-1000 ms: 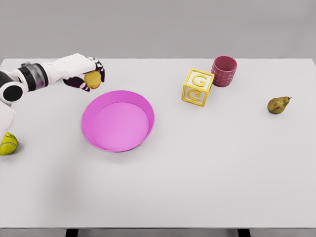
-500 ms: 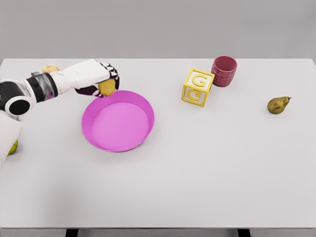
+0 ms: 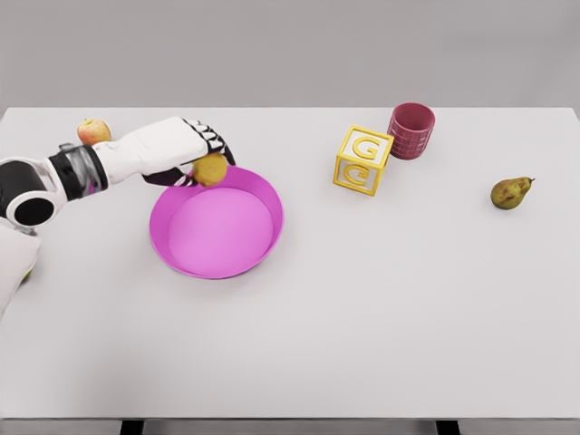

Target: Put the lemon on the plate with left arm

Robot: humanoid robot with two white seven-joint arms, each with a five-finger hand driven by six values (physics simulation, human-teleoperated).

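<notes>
Left hand (image 3: 192, 149) reaching in from the left, fingers (image 3: 214, 141) wrapped round the lemon (image 3: 210, 169), lemon held above the pink plate's (image 3: 258, 237) far left rim, apple (image 3: 92, 131) behind the forearm on the worktop (image 3: 381, 308)

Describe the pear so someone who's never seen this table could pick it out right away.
Start at the white table and go to its far right side, past the yellow letter block and dark pink cup. The pear lies there alone, greenish brown, with a short stem.
</notes>
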